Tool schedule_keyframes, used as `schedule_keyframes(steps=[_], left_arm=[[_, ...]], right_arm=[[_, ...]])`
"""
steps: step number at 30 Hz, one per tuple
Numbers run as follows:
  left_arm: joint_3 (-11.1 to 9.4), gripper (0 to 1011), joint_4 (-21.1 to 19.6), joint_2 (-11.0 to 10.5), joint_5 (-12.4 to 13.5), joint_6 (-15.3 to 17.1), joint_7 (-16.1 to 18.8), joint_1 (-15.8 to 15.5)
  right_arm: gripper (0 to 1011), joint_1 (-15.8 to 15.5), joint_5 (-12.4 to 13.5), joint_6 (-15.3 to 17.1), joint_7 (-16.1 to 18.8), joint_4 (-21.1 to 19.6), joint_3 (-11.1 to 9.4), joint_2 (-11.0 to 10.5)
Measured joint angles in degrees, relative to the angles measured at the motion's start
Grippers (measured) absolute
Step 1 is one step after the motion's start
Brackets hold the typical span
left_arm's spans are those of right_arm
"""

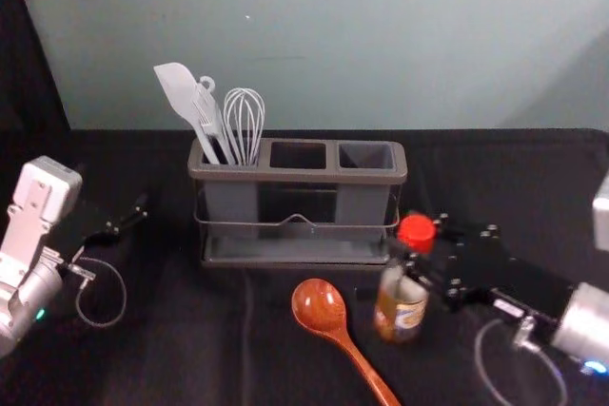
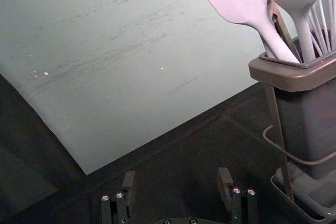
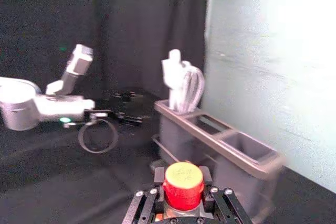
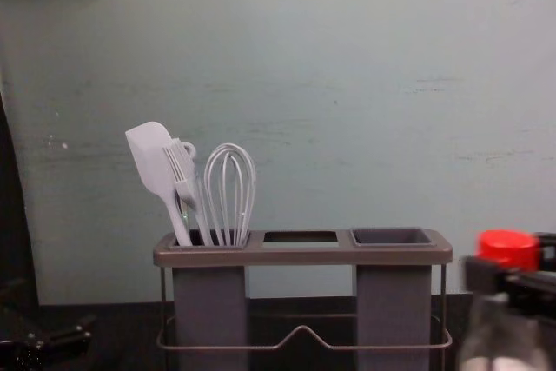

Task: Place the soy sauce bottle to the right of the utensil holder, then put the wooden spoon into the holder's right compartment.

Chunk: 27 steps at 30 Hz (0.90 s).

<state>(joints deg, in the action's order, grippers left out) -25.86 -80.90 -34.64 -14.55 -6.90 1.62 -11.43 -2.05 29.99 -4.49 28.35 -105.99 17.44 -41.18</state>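
The jaws of the right gripper [image 1: 410,263], at the lower right of the head view, are pinching the soy sauce bottle [image 1: 400,309] just below its red cap [image 1: 417,233], and this bottle is nearly upright, near the lower right corner of the utensil holder [image 1: 304,175]. Left of the bottle, at the lower middle, the wooden spoon [image 1: 320,306] lies on the dark table [image 1: 171,354], while above, the holder's left compartment contains a spatula [image 1: 178,89] and a whisk [image 1: 244,121]. At the left side, the left gripper [image 1: 136,217] is parked, with its jaws spread apart.
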Motion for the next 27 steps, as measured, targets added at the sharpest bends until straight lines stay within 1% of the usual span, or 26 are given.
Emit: schedule_keyframes(steps=[1,2,4,5,8,12,16,20,23,27], left_arm=[[0.0,1012,0.0,0.0,0.0,0.0,0.0,0.0],[0.0,1011,0.0,0.0,0.0,0.0,0.0,0.0],[0.0,1011,0.0,0.0,0.0,0.0,0.0,0.0],[0.0,1011,0.0,0.0,0.0,0.0,0.0,0.0],[0.0,1012,0.0,0.0,0.0,0.0,0.0,0.0],[0.0,1011,0.0,0.0,0.0,0.0,0.0,0.0],[0.0,1011,0.0,0.0,0.0,0.0,0.0,0.0],[0.0,1012,0.0,0.0,0.0,0.0,0.0,0.0],[0.0,1011,0.0,0.0,0.0,0.0,0.0,0.0],[0.0,1011,0.0,0.0,0.0,0.0,0.0,0.0]], right_arm=[[386,-0.6,0.1,-0.2,-0.3,-0.1,-0.7,-0.2],[386,-1.7,0.3,-0.5,-0.7,-0.3,-2.1,-0.7],[386,-2.4,0.4,-0.8,-1.1,-0.3,-3.3,-0.9],[386,-3.0,0.5,-0.9,-1.4,-0.2,-4.2,-1.0],[386,-3.3,0.9,-1.1,-1.7,0.6,-5.9,-1.0],[386,-2.9,1.4,-1.1,-1.7,2.1,-7.2,-0.4],[386,-1.6,1.9,-0.7,-1.6,4.6,-8.2,0.5],[386,0.4,2.2,-0.6,-0.7,7.9,-8.8,1.6],[386,1.7,2.1,-0.5,-0.2,9.5,-8.8,2.0],[386,4.5,1.8,-0.4,1.1,12.5,-8.6,2.8]])
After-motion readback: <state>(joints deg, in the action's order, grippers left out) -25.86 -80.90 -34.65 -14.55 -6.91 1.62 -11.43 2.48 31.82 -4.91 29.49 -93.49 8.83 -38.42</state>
